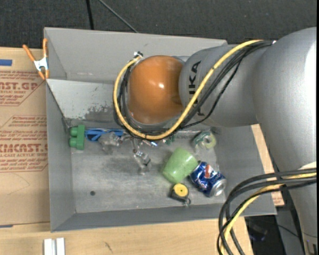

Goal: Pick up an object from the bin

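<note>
My gripper (141,157) hangs below the orange dome over the bare floor in the middle of the bin. A light green cup (179,165) lies on its side just to its right. To the left of the gripper lies a clear plastic piece (112,140), with a blue thing (97,134) beside it. Nothing shows in the gripper.
A green block (77,136) lies by the left wall. A crushed blue can (208,179) and a small yellow and black tape measure (179,191) lie at the front right. A clear ring-like thing (204,139) sits behind the cup. The arm covers the bin's back right.
</note>
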Controlling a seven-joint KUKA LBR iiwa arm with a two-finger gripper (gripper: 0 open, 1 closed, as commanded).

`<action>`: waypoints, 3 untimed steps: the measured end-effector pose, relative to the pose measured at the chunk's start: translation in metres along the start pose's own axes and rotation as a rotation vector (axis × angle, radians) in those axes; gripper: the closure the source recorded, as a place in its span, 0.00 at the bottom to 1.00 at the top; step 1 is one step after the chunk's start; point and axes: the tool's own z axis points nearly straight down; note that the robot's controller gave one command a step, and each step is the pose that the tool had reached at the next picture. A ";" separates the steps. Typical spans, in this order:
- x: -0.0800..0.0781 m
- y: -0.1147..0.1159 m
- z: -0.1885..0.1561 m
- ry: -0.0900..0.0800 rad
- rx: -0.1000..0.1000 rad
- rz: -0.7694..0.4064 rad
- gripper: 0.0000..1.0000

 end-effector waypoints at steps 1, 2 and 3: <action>0.092 0.010 0.036 0.006 -0.005 -0.526 0.00; 0.117 -0.011 0.035 0.002 -0.003 -1.055 0.00; 0.124 -0.003 0.013 0.000 -0.003 -1.036 0.00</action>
